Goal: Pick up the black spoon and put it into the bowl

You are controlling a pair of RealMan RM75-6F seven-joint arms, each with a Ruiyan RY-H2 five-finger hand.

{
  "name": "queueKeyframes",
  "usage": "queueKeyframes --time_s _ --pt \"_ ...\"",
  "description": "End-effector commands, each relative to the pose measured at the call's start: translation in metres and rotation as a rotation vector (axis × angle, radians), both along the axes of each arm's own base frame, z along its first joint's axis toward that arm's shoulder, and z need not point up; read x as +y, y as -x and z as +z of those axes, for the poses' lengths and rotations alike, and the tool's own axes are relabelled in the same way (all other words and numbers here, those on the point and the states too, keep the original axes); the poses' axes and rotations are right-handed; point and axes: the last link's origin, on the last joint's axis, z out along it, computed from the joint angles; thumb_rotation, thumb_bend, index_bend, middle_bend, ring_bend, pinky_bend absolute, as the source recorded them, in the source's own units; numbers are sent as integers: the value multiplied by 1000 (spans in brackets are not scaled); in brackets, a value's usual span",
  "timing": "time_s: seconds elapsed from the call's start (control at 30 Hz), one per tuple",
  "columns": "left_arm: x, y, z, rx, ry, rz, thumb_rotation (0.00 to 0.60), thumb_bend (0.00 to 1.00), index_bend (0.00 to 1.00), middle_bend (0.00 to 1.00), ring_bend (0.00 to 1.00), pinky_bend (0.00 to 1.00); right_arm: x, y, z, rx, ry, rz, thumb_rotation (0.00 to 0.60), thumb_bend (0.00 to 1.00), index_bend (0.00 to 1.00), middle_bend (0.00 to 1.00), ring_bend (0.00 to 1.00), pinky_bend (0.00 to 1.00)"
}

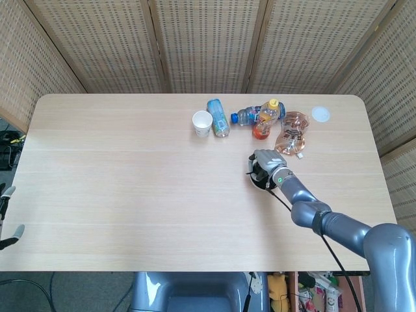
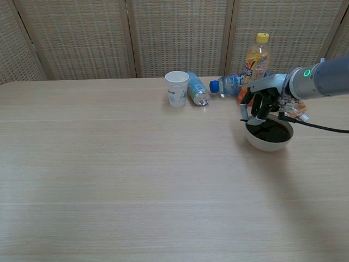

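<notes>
A white bowl (image 2: pixel 270 143) with a dark inside stands on the table's right half. My right hand (image 2: pixel 263 102) hangs just above its far left rim, fingers curled downward. It holds the black spoon (image 2: pixel 252 115), my greyish fingertips at the rim. In the head view the right hand (image 1: pixel 266 162) covers most of the bowl. My left hand (image 1: pixel 8 214) shows only at the lower left edge, off the table, fingers apart and holding nothing.
Behind the bowl lie a paper cup (image 2: pixel 176 88), a blue can and a bottle on their sides (image 2: pixel 197 94) (image 2: pixel 229 84), an upright orange drink bottle (image 2: pixel 256 59), a crumpled bottle (image 1: pixel 292 132) and a white lid (image 1: pixel 320 114). A black cable (image 2: pixel 322 128) trails from my right arm.
</notes>
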Motion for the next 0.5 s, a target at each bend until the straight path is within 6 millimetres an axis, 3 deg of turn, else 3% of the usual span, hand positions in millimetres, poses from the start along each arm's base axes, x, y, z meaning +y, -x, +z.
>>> queueKeyframes --time_s 0.03,0.27,0.5 --pt "0 0 0 0 0 2 600 323 0 0 0 0 2 -5 -3 -12 -15 4 600 862 734 931 998 1000" --pt "1 0 -1 -1 1 -3 600 324 0 0 0 0 14 -6 -2 -22 -60 8 600 862 735 931 998 1000" --pt "4 -2 -3 -4 8 -11 600 323 0 0 0 0 17 7 8 8 -50 -3 600 862 735 931 998 1000"
